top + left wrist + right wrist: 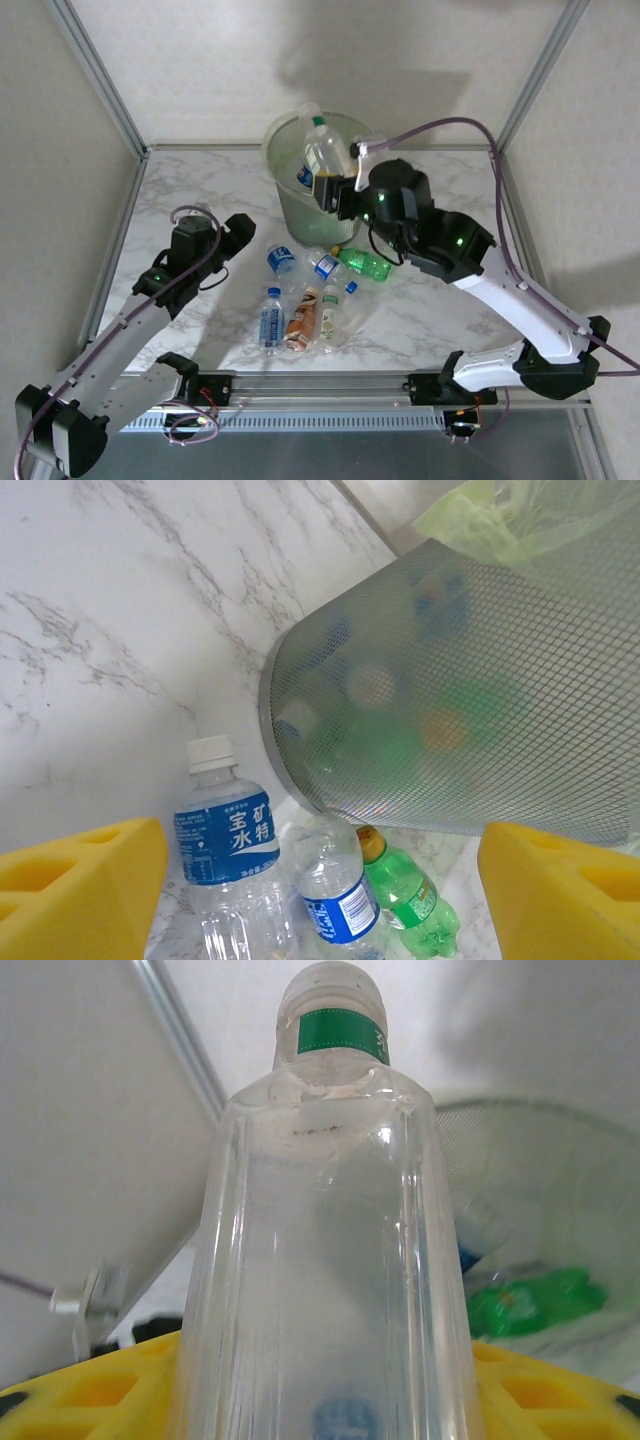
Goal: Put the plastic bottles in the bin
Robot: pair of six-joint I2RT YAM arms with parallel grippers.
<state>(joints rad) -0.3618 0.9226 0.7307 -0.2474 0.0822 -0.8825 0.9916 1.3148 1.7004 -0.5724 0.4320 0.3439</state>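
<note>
- Right gripper (pixel 330 185) pinches a clear bottle (pixel 322 150) over the bin (pixel 290 215), several already inside.
- Left gripper (pixel 320 900) hangs spread, empty; about six bottles (pixel 271 320) wait on the table (pixel 440 330).

Clear bottle (pixel 320 1260) has a green band; bin (pixel 450 700) seems grey mesh.

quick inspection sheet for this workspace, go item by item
surface: marble table, bottles lying on it
job's things: bin at the far side, partly filled; loose bottles lying in front of it; clear bottle held up at the bin
clutter: nothing seen
grippers: left gripper open and empty, beside the pile; right gripper shut on the clear bottle
cables: purple cables loop off both arms
surroundings: metal frame posts, pale walls
</note>
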